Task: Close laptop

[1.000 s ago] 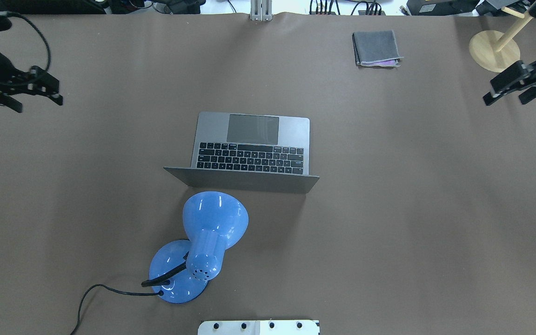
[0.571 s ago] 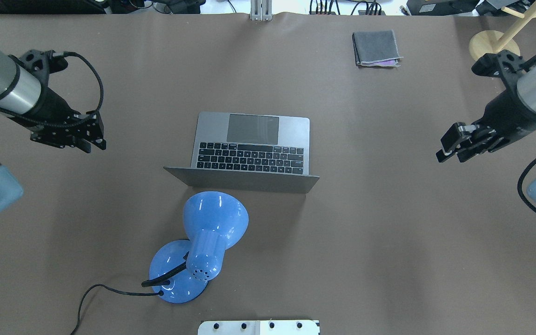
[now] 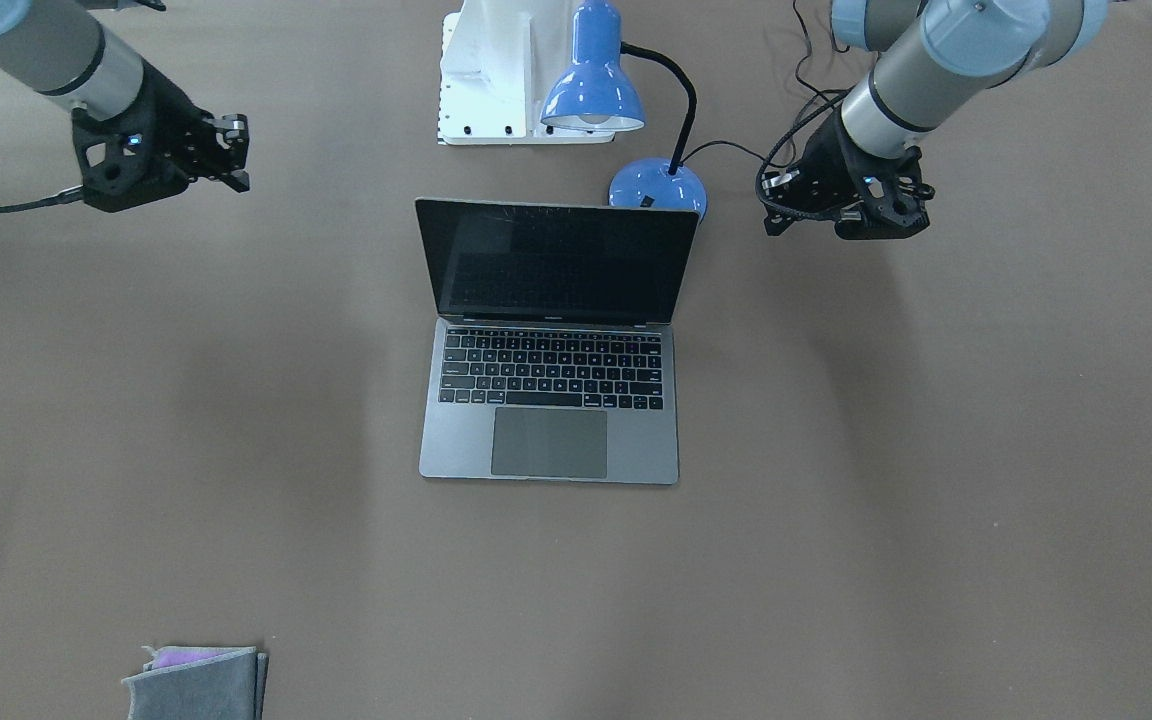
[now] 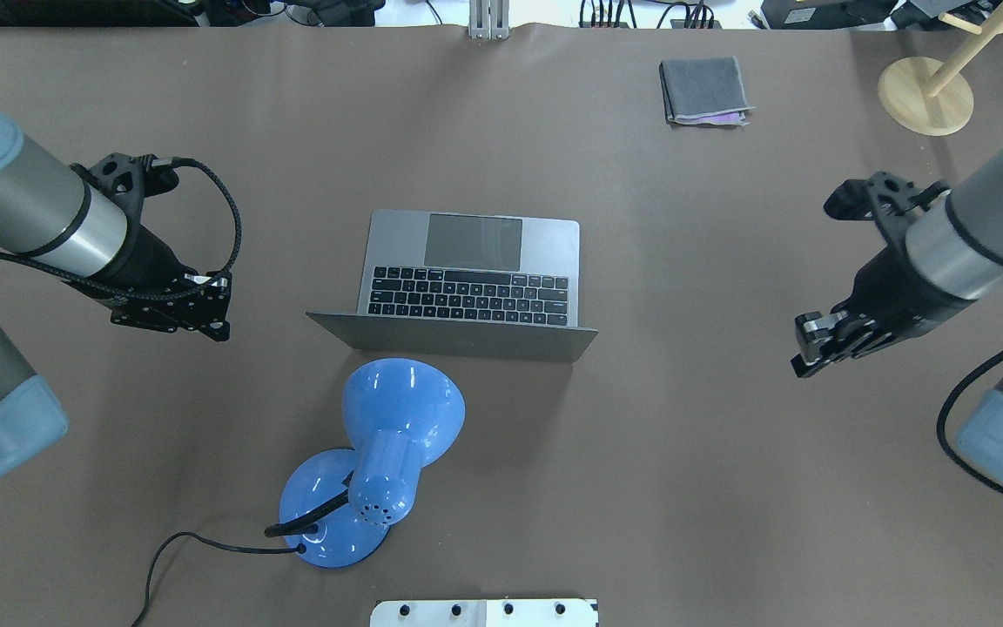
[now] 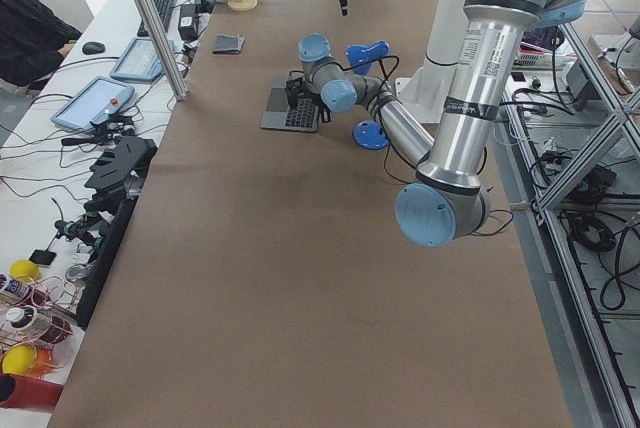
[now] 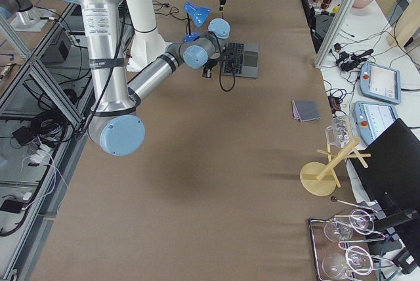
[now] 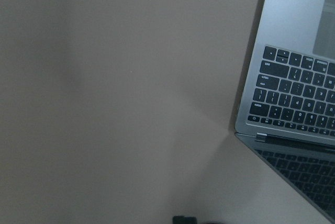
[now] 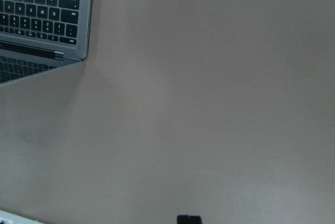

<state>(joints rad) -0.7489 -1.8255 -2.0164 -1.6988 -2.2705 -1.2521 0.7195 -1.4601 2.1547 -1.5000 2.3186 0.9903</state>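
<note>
The space-grey laptop (image 4: pixel 474 279) stands open mid-table, its dark screen (image 3: pixel 556 262) upright and its keyboard and trackpad facing away from the robot. My left gripper (image 4: pixel 212 324) hovers to the left of the hinge end, apart from the laptop, which shows at the right of the left wrist view (image 7: pixel 293 93). My right gripper (image 4: pixel 804 359) hovers well to the right of the laptop, which shows at the top left of the right wrist view (image 8: pixel 42 4). Both grippers look shut and empty. They also show in the front view, left gripper (image 3: pixel 774 222) and right gripper (image 3: pixel 236 152).
A blue desk lamp (image 4: pixel 384 453) with a black cord stands just behind the laptop's lid, on the robot's side. A folded grey cloth (image 4: pixel 703 90) lies at the far right. A wooden stand (image 4: pixel 924 91) is at the far right corner. The white robot base (image 4: pixel 484 612) is at the near edge.
Both arms have swung in from the far table corners towards the laptop's two sides and nearer the robot. The laptop and lamp have not moved.
</note>
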